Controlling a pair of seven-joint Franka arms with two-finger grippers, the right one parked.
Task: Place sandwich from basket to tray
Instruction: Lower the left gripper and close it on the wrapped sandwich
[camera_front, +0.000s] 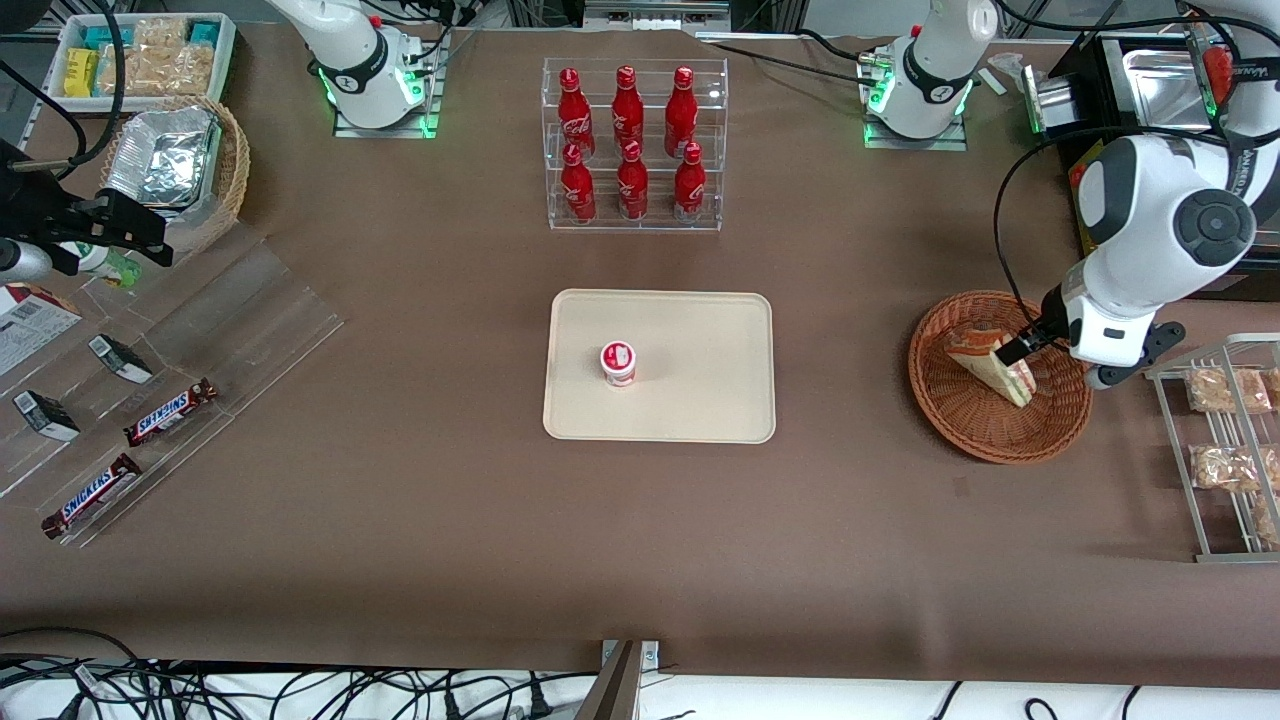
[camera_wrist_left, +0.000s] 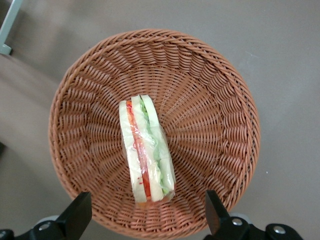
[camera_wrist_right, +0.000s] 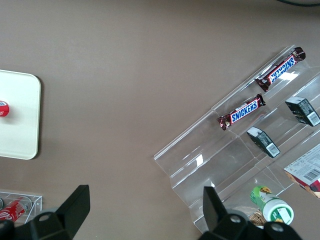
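The sandwich (camera_front: 990, 365) lies in the reddish-brown wicker basket (camera_front: 960, 410) toward the working arm's end of the table. It is a wrapped wedge (camera_wrist_left: 145, 150) with red and green layers showing along its cut edge. My gripper (camera_front: 1025, 345) hovers well above the basket (camera_wrist_left: 210, 115), open, with its black fingertips (camera_wrist_left: 75, 215) spread wide on either side of the sandwich's near end and touching nothing. The cream tray (camera_front: 700, 340) lies at the table's middle, well away from the basket toward the parked arm's end.
A small red-and-white cup (camera_front: 618, 363) stands on the tray. A clear rack of red bottles (camera_front: 632, 145) stands farther from the front camera than the tray. A wire rack with snack packs (camera_front: 1225, 440) sits beside the basket.
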